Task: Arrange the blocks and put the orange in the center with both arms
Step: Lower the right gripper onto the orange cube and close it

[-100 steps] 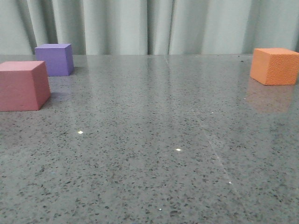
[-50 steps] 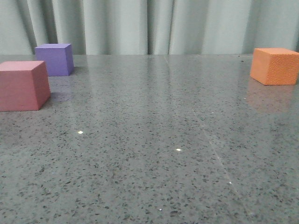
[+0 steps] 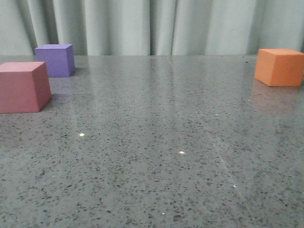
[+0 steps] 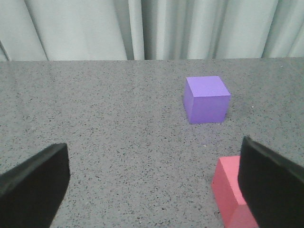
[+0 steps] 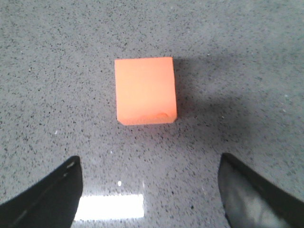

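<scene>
In the front view the pink cube sits at the left edge, the purple cube behind it, and the orange cube at the far right. No arm shows in that view. My left gripper is open and empty; the purple cube lies ahead of it and the pink cube is partly hidden behind one finger. My right gripper is open and empty, with the orange cube on the table just beyond its fingertips.
The cubes rest on a grey speckled stone table. A pale pleated curtain hangs behind the table's far edge. A bright light reflection lies on the table between the right fingers.
</scene>
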Robot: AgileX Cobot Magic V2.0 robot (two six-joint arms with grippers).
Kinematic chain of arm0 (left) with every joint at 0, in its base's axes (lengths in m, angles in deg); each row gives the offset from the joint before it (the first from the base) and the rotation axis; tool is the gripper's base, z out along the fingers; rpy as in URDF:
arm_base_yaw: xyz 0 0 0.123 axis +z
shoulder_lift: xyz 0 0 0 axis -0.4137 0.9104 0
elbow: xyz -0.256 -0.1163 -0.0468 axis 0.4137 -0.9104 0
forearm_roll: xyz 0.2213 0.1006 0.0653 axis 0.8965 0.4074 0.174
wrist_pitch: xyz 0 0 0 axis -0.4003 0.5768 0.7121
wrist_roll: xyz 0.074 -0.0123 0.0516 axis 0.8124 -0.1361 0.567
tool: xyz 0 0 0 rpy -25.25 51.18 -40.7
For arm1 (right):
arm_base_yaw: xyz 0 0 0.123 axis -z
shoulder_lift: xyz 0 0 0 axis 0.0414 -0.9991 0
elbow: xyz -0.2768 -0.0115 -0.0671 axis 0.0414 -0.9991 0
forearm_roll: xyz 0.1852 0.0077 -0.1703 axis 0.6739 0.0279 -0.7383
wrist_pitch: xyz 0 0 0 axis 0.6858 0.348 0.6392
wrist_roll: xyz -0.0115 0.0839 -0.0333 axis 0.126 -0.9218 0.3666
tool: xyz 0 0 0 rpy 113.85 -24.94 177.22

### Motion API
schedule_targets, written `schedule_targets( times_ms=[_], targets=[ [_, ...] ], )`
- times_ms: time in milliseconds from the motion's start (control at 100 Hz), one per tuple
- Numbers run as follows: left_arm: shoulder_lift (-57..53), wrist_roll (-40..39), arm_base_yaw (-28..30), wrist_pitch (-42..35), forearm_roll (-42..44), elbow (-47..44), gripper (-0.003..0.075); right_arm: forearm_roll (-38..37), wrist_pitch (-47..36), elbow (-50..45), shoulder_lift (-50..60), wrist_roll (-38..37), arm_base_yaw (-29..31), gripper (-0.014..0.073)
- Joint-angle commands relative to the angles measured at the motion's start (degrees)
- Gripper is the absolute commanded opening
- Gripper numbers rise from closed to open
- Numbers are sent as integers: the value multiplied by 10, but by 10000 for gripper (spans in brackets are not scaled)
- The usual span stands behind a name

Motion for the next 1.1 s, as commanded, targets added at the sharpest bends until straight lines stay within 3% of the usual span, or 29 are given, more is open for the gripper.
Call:
schedule_targets(
  times_ms=[0,280,480,1090],
  targets=[
    [5,-3,0,-46,-7,20,691,9,13,63,-24,16,0,579],
    [5,-3,0,-46,-7,20,691,32,45,141,-120,31,0,579],
    [5,-3,0,-46,-7,20,691,-7,45,141,-146,31,0,579],
    [5,-3,0,-46,-7,20,691,0,14,140,-213,31,1,579]
  ],
)
